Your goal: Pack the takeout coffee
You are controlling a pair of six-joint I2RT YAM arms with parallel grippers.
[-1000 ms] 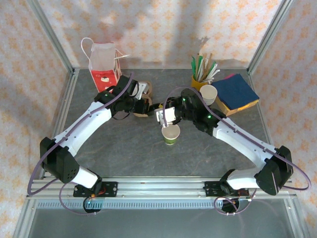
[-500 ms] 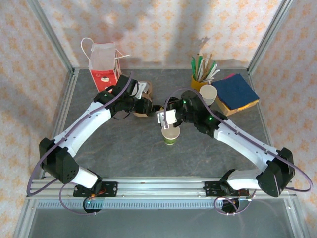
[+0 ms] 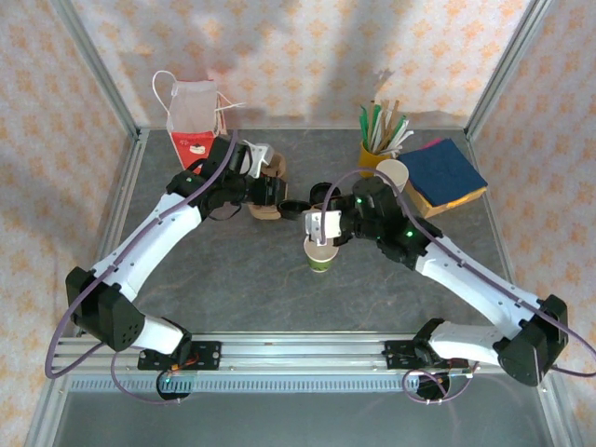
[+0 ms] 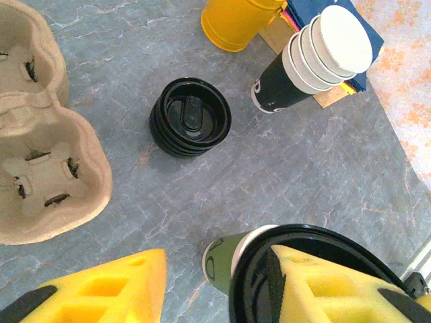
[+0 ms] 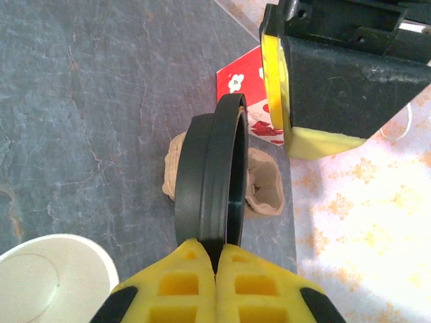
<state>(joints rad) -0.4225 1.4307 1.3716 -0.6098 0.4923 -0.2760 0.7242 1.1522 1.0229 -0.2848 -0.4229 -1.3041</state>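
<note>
White links, black joints and bases on left arm (image 3: 156,229) and right arm (image 3: 475,279), purple cables (image 3: 53,346) looped alongside. Yellow slotted pads (image 4: 101,289) on the left end effector (image 4: 212,286) and right end effector (image 5: 217,249).

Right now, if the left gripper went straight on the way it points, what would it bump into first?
Probably the black lid that the right gripper holds, ahead of the open left gripper; depth is unclear.

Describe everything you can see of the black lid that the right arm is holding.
The black lid is round, glossy plastic with a raised, stepped rim. The right gripper's yellow fingers are shut on its edge, one on each face, so the wrist camera sees it edge-on. It hangs close to the open paper cup, not seated on it.
</note>
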